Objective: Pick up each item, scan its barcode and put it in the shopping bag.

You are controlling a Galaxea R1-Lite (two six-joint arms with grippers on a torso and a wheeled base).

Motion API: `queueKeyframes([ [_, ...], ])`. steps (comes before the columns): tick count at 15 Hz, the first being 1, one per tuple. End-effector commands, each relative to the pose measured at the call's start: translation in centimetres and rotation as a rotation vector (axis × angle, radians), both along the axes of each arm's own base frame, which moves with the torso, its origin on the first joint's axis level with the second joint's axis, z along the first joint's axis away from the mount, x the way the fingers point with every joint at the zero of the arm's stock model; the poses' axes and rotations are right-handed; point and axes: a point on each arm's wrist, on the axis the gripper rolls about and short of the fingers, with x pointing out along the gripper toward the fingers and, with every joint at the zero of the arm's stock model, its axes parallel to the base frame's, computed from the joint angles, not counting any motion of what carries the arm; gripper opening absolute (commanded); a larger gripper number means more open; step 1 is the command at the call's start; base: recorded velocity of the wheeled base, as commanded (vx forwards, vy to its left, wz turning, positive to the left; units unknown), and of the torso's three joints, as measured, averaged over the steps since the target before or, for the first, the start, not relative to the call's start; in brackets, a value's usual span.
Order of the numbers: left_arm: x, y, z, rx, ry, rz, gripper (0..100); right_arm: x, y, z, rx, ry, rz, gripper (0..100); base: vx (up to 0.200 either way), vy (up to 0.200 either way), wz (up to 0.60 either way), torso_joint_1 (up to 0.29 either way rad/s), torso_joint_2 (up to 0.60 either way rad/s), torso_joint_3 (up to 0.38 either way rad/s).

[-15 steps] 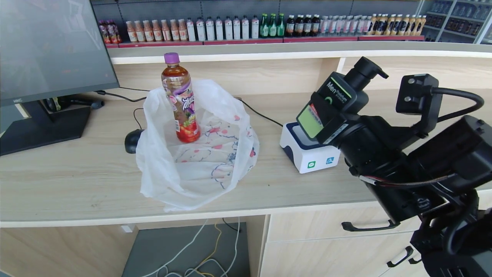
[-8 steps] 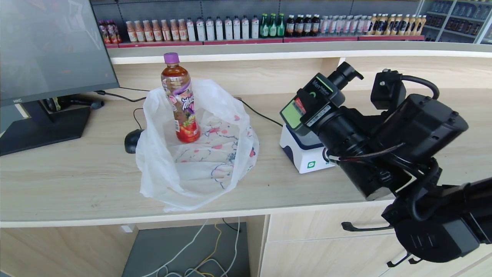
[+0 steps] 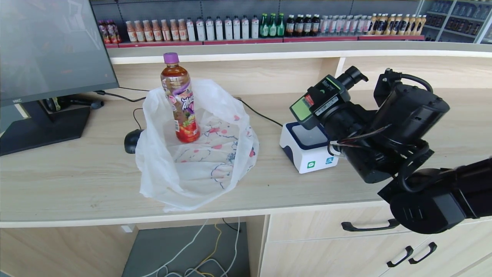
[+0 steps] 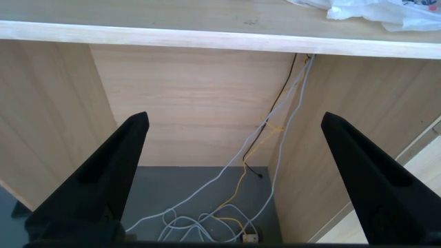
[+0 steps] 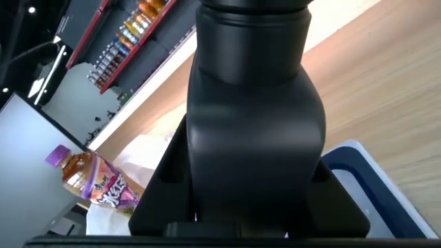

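My right gripper [image 3: 340, 117] is shut on a black pump bottle [image 3: 321, 100] with a green label, held tilted just above the white and blue scanner [image 3: 307, 156]. The right wrist view looks along that pump bottle [image 5: 255, 124], with the scanner [image 5: 375, 182] beneath it. A white shopping bag [image 3: 196, 165] stands open at the counter's middle, with a purple-capped tea bottle [image 3: 180, 100] upright inside. My left gripper [image 4: 234, 186] hangs open below the counter edge, holding nothing.
A monitor [image 3: 50, 46] on a black stand occupies the counter's left, and a black mouse [image 3: 132, 141] lies beside the bag. Cables run behind the bag and hang under the counter [image 4: 262, 138]. Drawers with black handles [image 3: 369, 227] sit below the scanner. Bottle shelves line the back.
My right arm has swung away from the camera toward the counter, carrying the pump bottle down and tipping it flatter over the scanner. The bag and tea bottle have stayed put.
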Motion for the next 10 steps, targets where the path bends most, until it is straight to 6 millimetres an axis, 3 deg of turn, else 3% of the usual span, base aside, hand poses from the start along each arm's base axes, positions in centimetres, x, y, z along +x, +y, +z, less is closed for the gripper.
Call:
queueKeyframes([
  [1, 0.0, 0.0, 0.0, 0.001, -0.001, 0.000, 100, -0.1, 0.1, 0.1, 0.002, -0.004, 0.005, 0, 0.000, 0.000, 0.00, 0.000, 0.00, 0.000],
  [4, 0.0, 0.0, 0.0, 0.001, -0.001, 0.000, 100, -1.0, -0.2, 1.1, 0.021, -0.025, 0.004, 0, 0.000, 0.000, 0.00, 0.000, 0.00, 0.000],
  [10, 0.0, 0.0, 0.0, 0.000, -0.001, 0.000, 100, -1.1, -0.2, -1.5, 0.037, 0.067, 0.025, 0, 0.000, 0.000, 0.00, 0.000, 0.00, 0.000],
])
